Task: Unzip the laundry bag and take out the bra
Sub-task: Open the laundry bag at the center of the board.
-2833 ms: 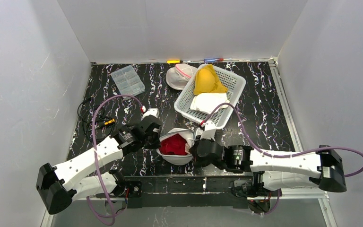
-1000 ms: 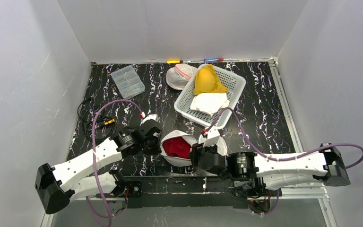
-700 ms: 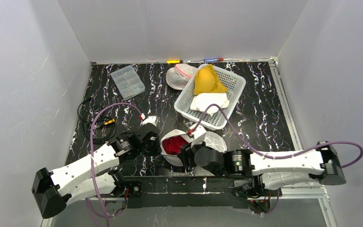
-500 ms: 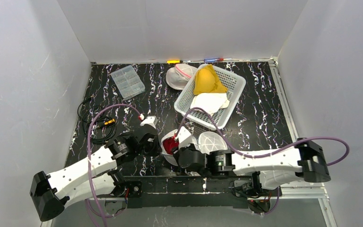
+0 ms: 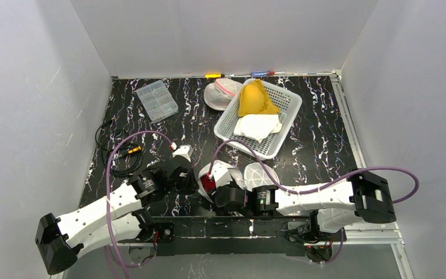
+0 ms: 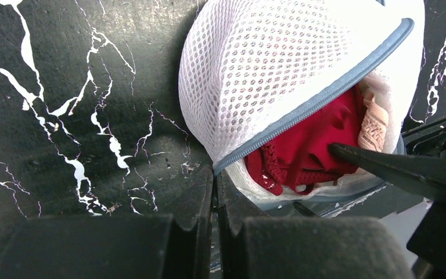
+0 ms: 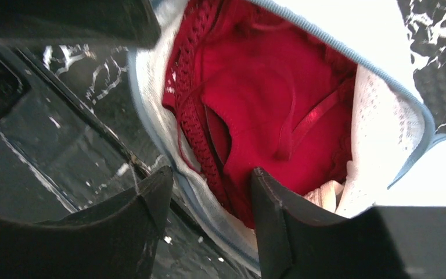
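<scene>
Far L on the black marbled table (image 5: pixel 325 145): coil of black cable (image 5: pixel 111 152), w/ a clear plastic box (image 5: pixel 157 99) behind it toward the back wall.

L gripper (image 6: pixel 213 172) sits low at the bag's L side, fingers pressed flat together, no gap. The blue trim (image 6: pixel 325 93) of the laundry bag (image 6: pixel 279 64) runs straight into the tips, so it looks pinched on the bag's corner.

Bag = white mesh dome near the table's front edge, btwn the two grippers, mouth unzipped and gaping toward the R arm. Red bra (image 7: pixel 267 116) lies inside the mouth, lace edge + straps showing, not out of the bag.

R gripper (image 7: pixel 212 174) is at the mouth, fingers approx halfway apart, nothing clamped. One finger is over the bag's lower rim, the other over the bra. L wrist view shows a fingertip touching the red cloth.

Just R of the bag: round white mesh piece (image 5: pixel 259 174), partly under the R arm; can't tell if it's joined to the bag.

Further back R: white basket (image 5: pixel 287 104) w/ yellow cloth (image 5: pixel 255 99) and white cloth (image 5: pixel 257 126) in it. A second mesh bag (image 5: pixel 219 93) is against its L side.
</scene>
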`<action>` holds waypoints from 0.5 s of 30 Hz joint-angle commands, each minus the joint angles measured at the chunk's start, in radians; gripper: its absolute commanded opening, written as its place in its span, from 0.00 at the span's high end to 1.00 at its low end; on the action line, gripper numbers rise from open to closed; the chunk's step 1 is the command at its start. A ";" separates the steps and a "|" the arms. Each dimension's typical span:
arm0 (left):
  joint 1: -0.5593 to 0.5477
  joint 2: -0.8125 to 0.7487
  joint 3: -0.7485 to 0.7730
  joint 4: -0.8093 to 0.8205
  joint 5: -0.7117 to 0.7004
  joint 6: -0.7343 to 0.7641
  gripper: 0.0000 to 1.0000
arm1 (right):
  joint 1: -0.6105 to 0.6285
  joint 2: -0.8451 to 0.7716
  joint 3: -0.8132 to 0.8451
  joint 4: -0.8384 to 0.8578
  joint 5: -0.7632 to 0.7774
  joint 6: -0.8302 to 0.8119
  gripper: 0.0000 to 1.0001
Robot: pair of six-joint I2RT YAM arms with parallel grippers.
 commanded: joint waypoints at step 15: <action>-0.005 -0.065 -0.054 -0.014 -0.002 0.039 1.00 | 0.000 -0.073 0.160 -0.049 0.066 -0.092 0.34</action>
